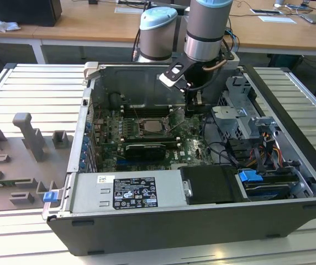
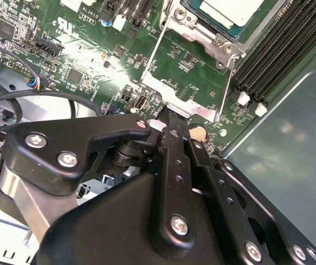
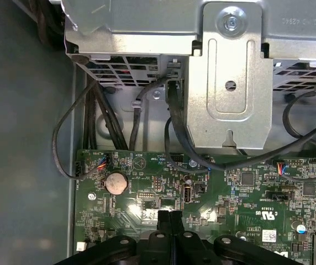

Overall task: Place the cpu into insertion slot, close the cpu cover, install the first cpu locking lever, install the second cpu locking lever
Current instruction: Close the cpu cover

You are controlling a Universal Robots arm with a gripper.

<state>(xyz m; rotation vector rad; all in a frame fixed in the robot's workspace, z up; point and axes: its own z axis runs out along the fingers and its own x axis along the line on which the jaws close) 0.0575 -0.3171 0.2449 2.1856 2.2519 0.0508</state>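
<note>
cpu (image 2: pixel 231 10) seated in insertion slot (image 2: pixel 220 40) | cpu cover (image 2: pixel 194 107) open, tilted up | gripper (image 2: pixel 169 120) jaws together, apparently touching cover edge | step: closing cover; calls for swinging it about its hinge

Tiny white letters dot the flat green circuit board (image 3: pixel 246 187) by the black gripper (image 3: pixel 170 216). Far off, a white paper sticker (image 1: pixel 134 192) on a grey metal box (image 1: pixel 168 190) has print too small to read.

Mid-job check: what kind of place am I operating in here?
Probably a robotics lab or workshop bench rather than a factory line: an open desktop computer case sits on a slatted metal table, grey fixture blocks lie at the exterior view's left, and wooden desks stand behind.
</note>
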